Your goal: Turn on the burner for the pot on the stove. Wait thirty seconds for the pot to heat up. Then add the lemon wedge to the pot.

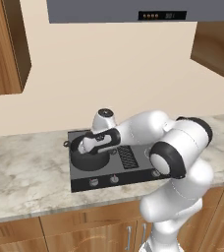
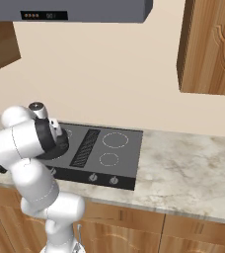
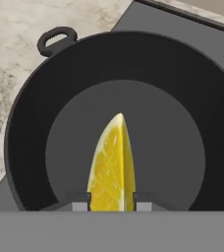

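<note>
pinched between my gripper's (image 3: 111, 203) two dark finger tips, partly closed on its rind end, the tiny bright yellow lemon wedge (image 3: 112, 170) hangs over the squat dark grey metal pot (image 3: 30, 128) straight ahead; light, slick, soft, so i judge a gentle grip best.

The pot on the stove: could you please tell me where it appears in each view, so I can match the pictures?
Left base view: pot at centre left, on the stove's left side, partly behind the arm.
Right base view: far left, mostly hidden behind the arm.
Hand view: its dark inside spans most of the picture, beneath the lemon wedge.
Shared landmark: the stove.
</note>
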